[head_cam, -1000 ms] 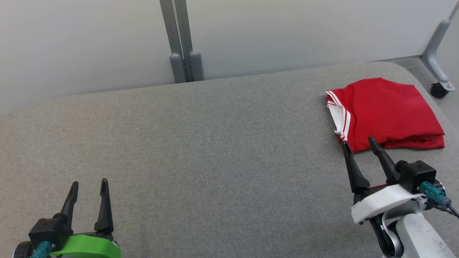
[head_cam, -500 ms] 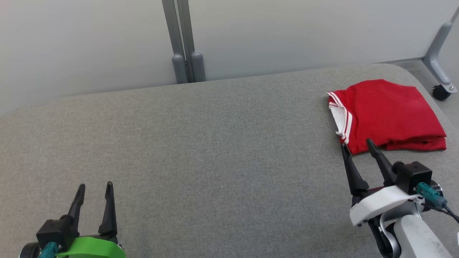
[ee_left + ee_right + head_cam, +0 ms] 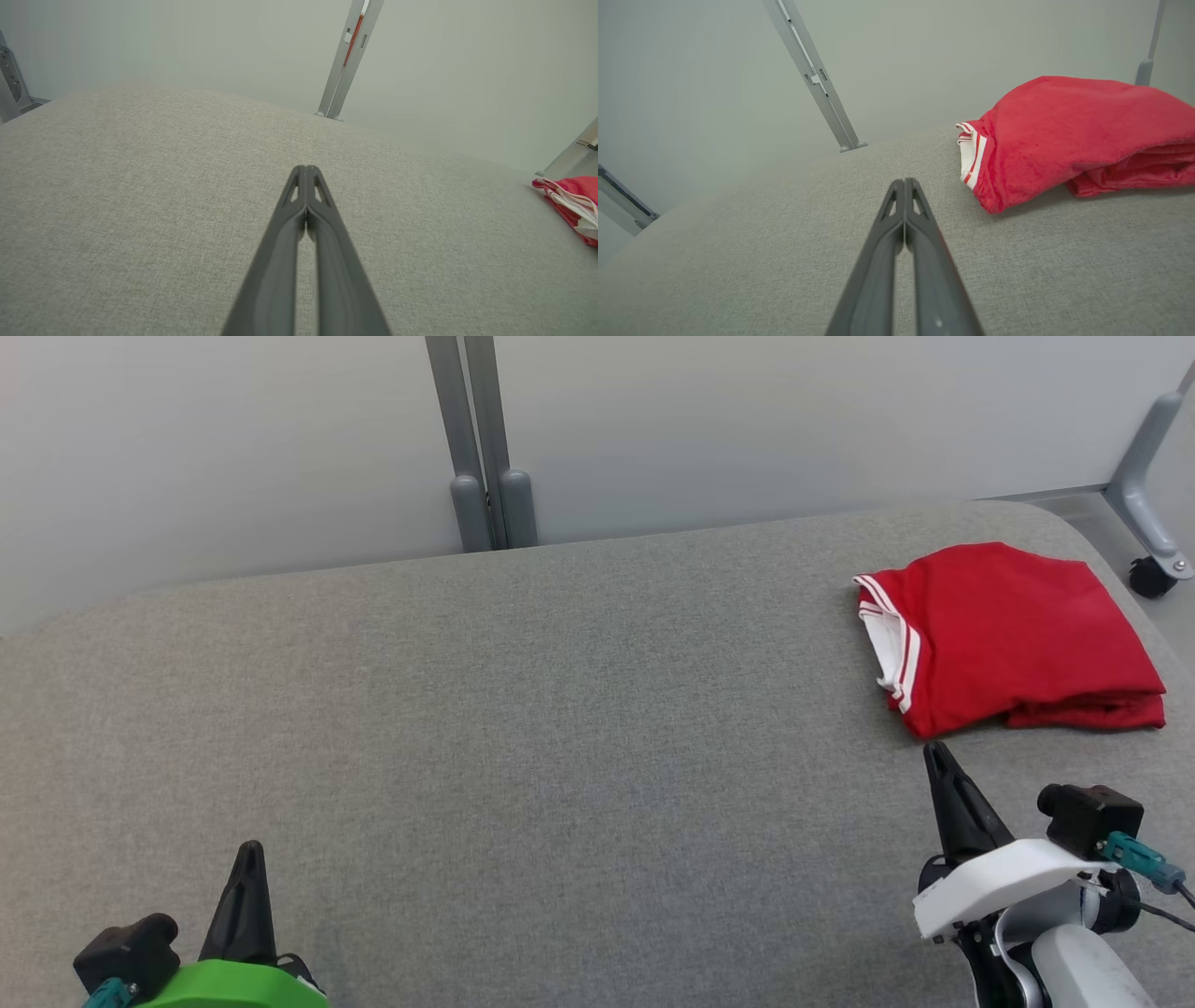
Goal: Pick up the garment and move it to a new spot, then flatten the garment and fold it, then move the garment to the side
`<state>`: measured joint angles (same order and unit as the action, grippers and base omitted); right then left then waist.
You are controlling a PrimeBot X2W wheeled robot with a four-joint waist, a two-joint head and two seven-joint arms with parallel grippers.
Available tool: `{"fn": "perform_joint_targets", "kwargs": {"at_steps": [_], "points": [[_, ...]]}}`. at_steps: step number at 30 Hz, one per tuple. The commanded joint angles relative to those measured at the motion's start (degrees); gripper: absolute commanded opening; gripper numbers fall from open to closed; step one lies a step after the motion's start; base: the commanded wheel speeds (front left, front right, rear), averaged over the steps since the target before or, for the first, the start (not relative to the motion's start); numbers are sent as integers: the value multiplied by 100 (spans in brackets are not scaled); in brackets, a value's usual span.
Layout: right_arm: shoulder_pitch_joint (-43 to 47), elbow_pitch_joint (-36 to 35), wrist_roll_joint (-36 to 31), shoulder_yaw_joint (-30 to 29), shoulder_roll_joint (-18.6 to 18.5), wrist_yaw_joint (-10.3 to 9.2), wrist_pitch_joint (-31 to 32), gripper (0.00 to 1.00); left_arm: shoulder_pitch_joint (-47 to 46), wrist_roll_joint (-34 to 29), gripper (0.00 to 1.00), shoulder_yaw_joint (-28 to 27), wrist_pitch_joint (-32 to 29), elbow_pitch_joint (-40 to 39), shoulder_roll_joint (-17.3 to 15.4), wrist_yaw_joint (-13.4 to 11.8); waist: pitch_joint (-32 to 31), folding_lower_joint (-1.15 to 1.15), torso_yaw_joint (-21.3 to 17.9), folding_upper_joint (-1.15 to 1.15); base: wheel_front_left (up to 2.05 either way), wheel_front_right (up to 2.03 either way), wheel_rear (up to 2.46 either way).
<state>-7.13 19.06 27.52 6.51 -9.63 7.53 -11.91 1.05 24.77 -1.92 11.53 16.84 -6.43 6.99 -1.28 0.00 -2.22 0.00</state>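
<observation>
Lit brightly and evenly — shadowed only faintly beneath the garment by the table's right edge. Sharp across the head view; bowed and hazy toward both wrist views' edges.

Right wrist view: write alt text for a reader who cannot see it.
A folded red garment with white, red-striped trim lies on a grey fabric surface, up and to the right of the right gripper and apart from it. The gripper is shut and holds nothing. A grey metal post stands before a pale wall behind.
</observation>
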Motion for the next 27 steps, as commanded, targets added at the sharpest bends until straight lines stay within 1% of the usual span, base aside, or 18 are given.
{"fn": "perform_joint_targets", "kwargs": {"at_steps": [1, 14, 27], "points": [[-92, -120, 245, -81, -6, -1, 67, 0, -164, 246, 0, -50, -60, -112, -26, 9, 2, 0, 3, 0, 0, 0, 0], [-60, -199, 1366, -300, 113, -1, 382, 0, -269, 1421, 0, -115, -361, -160, 42, 18, 18, 0, 28, 0, 0, 0, 0], [-31, -263, 2318, -490, 218, -2, 656, 0, -369, 2416, 0, -179, -631, -188, 97, 26, 35, 0, 53, 0, 0, 0, 0]]}}
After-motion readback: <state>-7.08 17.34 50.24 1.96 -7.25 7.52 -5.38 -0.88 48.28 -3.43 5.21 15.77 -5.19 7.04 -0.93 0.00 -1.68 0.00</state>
